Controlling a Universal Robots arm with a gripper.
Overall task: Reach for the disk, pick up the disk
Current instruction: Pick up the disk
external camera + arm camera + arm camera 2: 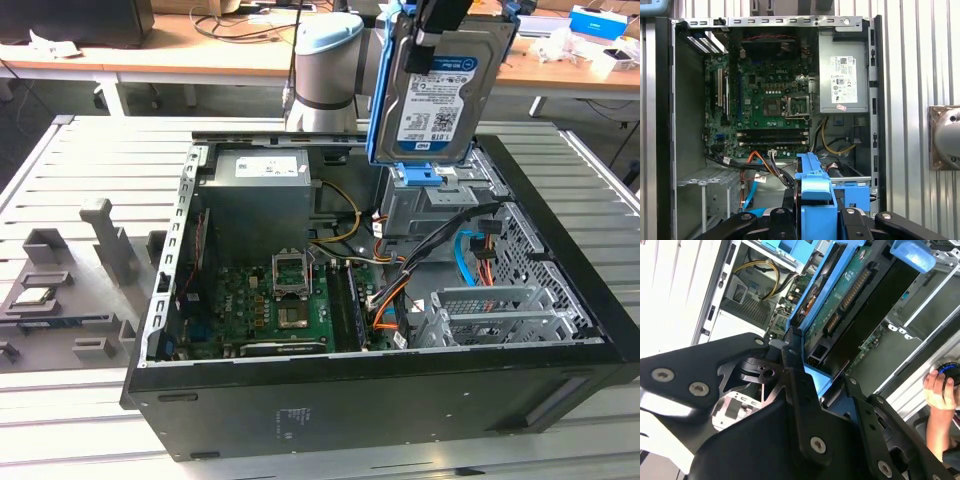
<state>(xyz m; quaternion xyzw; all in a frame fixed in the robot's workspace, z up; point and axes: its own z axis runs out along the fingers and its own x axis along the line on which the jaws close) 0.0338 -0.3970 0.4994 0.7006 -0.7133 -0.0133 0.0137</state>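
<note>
The gripper (pixel 440 25) has its fingers (pixel 802 390) closed on the top edge of the disk (pixel 435 95), which hangs upright in the air above the open computer case (pixel 400 390), clear of the drive bay (pixel 430 205) just below it. The label side faces the exterior view. Inside the case lie the green motherboard (pixel 765 100) and the grey power supply (pixel 842 82). A person's hand (pixel 940 390) rests beside the case in the second wrist view.
</note>
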